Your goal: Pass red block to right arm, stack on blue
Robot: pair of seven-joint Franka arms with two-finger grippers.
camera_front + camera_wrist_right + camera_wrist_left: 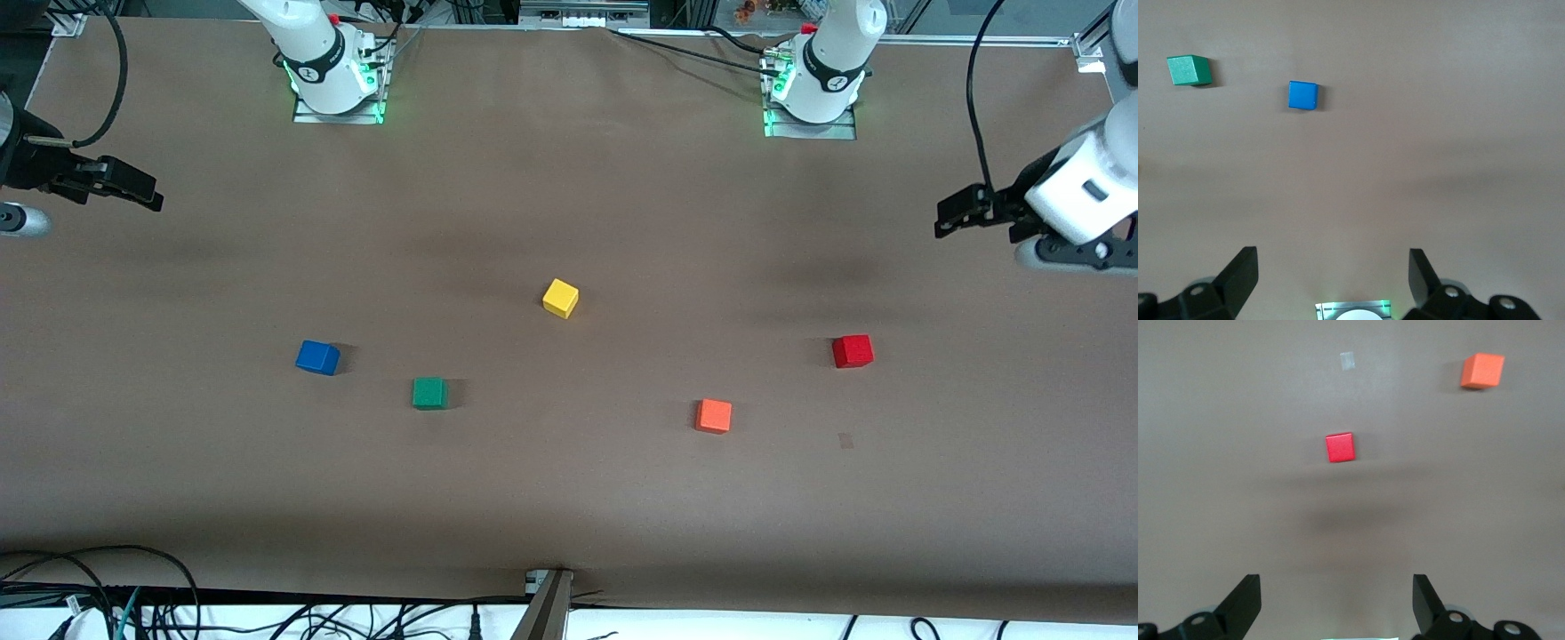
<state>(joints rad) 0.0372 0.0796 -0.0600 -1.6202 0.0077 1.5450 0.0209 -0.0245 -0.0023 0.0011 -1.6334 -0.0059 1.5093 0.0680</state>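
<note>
Yellow cube (560, 298) front-view only

Setting: robotics lab | two white robot arms (320, 62) bolted on metal base plates with green status lights | table (569, 498) covered in plain brown sheet | loose black cables (133, 604) bundled along table edge | aluminium framing at the corners | small coloured cubes (560, 298) as test objects
</note>
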